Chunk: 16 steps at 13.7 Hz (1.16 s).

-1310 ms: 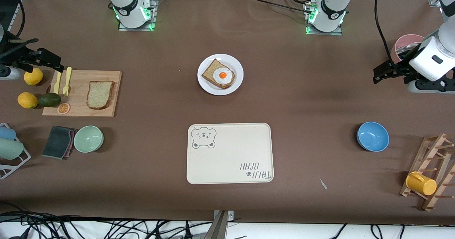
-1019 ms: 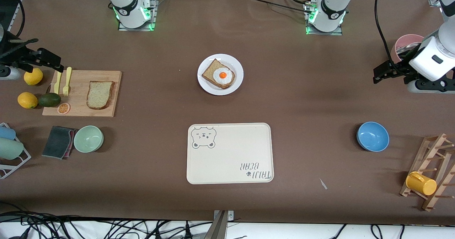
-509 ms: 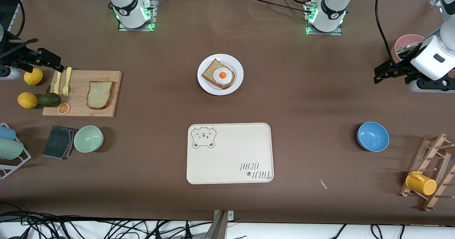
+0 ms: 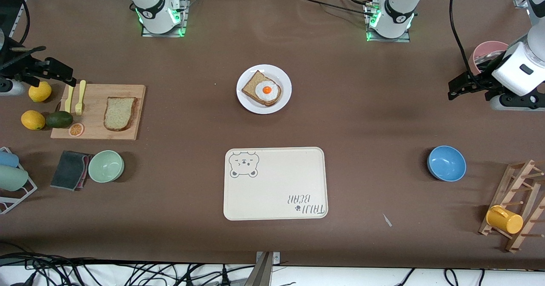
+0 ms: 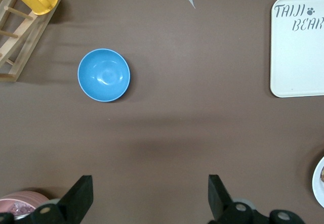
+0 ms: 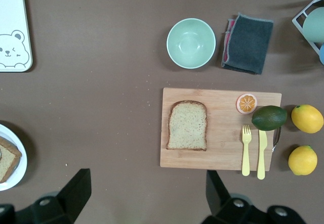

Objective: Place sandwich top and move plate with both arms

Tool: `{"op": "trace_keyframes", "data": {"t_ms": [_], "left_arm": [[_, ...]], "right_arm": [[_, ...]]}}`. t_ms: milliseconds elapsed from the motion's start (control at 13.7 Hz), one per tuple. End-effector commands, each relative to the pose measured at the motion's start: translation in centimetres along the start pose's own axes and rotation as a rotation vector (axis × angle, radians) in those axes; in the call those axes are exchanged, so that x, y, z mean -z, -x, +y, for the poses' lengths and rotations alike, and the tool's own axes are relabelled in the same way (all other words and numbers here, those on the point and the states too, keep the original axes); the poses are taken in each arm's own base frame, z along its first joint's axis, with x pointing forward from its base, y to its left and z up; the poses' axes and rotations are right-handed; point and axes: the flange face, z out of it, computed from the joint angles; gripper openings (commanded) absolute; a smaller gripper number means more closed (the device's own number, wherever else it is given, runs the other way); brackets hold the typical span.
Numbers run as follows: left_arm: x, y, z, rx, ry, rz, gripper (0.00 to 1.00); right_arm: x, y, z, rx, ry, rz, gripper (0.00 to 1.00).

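You are starting with both claws wide and empty: the right claw [image 4: 64, 75] is hanging beside the cutting board [image 4: 96, 128], the left claw [image 4: 457, 86] waiting over bare surface [image 4: 383, 107]. Bring the right down squarely over the sandwich top [image 4: 120, 113], pinching its crust edges; the plate [image 4: 284, 103] is sitting mid-surface.

Left gripper [image 4: 454, 88] jaws open, right gripper [image 4: 64, 75] jaws open, both raised

bear tray [image 4: 276, 184], blue bowl [image 4: 446, 163], green bowl [image 4: 106, 166], cutting board [image 4: 91, 130], yellow mug [image 4: 504, 219]
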Motion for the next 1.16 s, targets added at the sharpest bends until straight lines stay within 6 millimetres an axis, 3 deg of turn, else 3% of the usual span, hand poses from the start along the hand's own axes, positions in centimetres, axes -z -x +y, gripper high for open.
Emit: {"op": "trace_keyframes", "data": {"t_ms": [0, 509, 655, 873, 1092], "left_arm": [[0.6, -0.3, 0.2, 0.002, 0.019, 0.006, 1.00], [0.6, -0.3, 0.3, 0.000, 0.019, 0.006, 1.00], [0.6, -0.3, 0.2, 0.002, 0.019, 0.006, 1.00], [0.6, -0.3, 0.3, 0.000, 0.019, 0.006, 1.00], [0.6, -0.3, 0.3, 0.000, 0.019, 0.006, 1.00]], "right_arm": [[0.6, 0.3, -0.1, -0.002, 0.008, -0.002, 1.00], [-0.3, 0.0, -0.2, 0.000, 0.013, -0.019, 1.00], [-1.4, -0.2, -0.3, -0.005, 0.012, -0.052, 1.00], [-4.9, -0.1, -0.9, 0.002, 0.014, -0.140, 1.00], [-11.3, -1.2, -0.6, 0.016, 0.077, -0.183, 1.00]]}}
